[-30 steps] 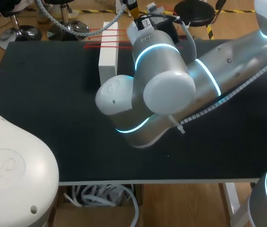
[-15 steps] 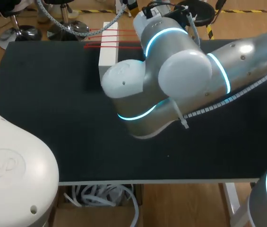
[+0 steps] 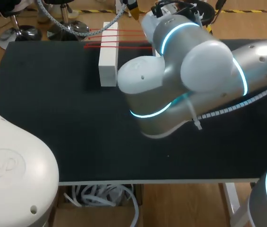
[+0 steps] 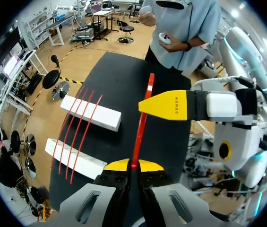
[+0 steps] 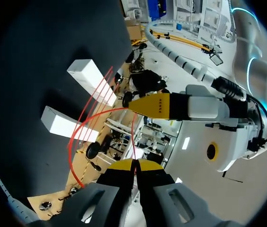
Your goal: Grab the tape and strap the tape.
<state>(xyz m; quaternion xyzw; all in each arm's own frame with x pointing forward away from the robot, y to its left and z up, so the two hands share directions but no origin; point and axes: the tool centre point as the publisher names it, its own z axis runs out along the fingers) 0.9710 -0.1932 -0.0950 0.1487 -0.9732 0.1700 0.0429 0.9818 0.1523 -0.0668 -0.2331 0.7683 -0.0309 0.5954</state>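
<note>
In the left wrist view my left gripper [image 4: 133,165] is shut on one end of a red tape strip [image 4: 142,124] that runs straight ahead from its tips. My right gripper's yellow fingers [image 4: 171,105] are just beside that strip. In the right wrist view my right gripper [image 5: 134,165] is shut on a thin red tape [image 5: 70,146] that bends in a wide loop, with the left gripper's yellow fingers [image 5: 159,105] close ahead. Two white blocks [image 4: 90,112] [image 4: 74,158] lie below, with several red strips [image 4: 76,132] stretched across them. In the head view my right arm [image 3: 180,80] hides the right gripper, but the left gripper's yellow fingers show at the top.
One white block [image 3: 107,61] shows on the black table [image 3: 43,104] at the back, with red strips [image 3: 119,32] across its far end. My left arm's white housing [image 3: 10,170] fills the near left corner. A box of white cable [image 3: 100,196] sits below the front edge.
My right arm has swung to the right and slightly back, uncovering more of the white block. Both grippers have stayed shut.
</note>
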